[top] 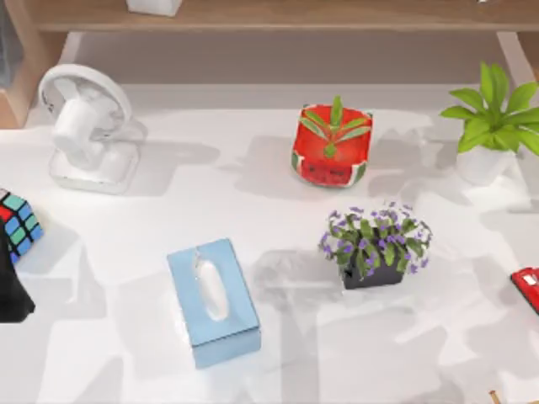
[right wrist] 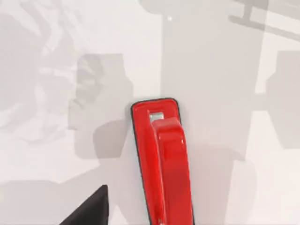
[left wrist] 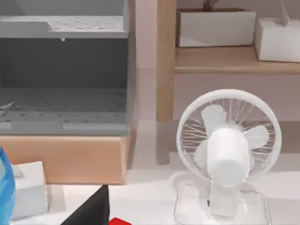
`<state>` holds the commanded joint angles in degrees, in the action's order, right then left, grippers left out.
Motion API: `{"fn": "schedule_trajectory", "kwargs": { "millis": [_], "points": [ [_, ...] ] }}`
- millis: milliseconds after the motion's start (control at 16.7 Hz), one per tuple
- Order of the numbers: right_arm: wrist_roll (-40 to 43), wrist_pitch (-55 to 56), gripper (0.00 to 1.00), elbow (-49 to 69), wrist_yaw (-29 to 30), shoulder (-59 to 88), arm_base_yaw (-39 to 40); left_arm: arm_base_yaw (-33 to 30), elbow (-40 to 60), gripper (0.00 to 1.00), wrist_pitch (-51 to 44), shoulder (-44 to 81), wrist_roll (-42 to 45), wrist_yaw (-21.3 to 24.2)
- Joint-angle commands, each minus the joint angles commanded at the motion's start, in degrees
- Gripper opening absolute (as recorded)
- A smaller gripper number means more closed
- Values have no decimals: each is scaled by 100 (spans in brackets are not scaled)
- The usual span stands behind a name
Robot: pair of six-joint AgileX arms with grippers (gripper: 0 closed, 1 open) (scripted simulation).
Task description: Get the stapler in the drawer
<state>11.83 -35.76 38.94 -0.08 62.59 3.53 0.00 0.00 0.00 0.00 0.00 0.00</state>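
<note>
The stapler [top: 528,289], bright red with black trim, lies flat on the white table at the far right edge, cut off by the top view's border. In the right wrist view the stapler [right wrist: 161,159] lies lengthwise just below the camera, and a dark wedge of my right gripper [right wrist: 89,211] sits beside it without touching it. A grey open drawer [left wrist: 63,70] in a wooden unit stands at the back left, behind the fan. A dark wedge of my left gripper [left wrist: 91,211] shows at the picture's edge.
A white fan [top: 84,126] stands back left, with a colour cube [top: 17,225] at the left edge. A blue tissue box [top: 212,301] lies front centre. A watermelon pot [top: 331,150], a purple flower pot [top: 375,248] and a green plant [top: 493,126] stand centre to right.
</note>
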Motion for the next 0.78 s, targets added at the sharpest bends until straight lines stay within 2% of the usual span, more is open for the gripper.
{"fn": "schedule_trajectory", "kwargs": {
  "millis": [420,780],
  "points": [
    [487,-1495,100,1630,-4,2660,142,0,0,100,0,0,0,0],
    [599,-1838,100,2007,-7,3235,175,0,0,100,0,0,0,0]
  ]
}}
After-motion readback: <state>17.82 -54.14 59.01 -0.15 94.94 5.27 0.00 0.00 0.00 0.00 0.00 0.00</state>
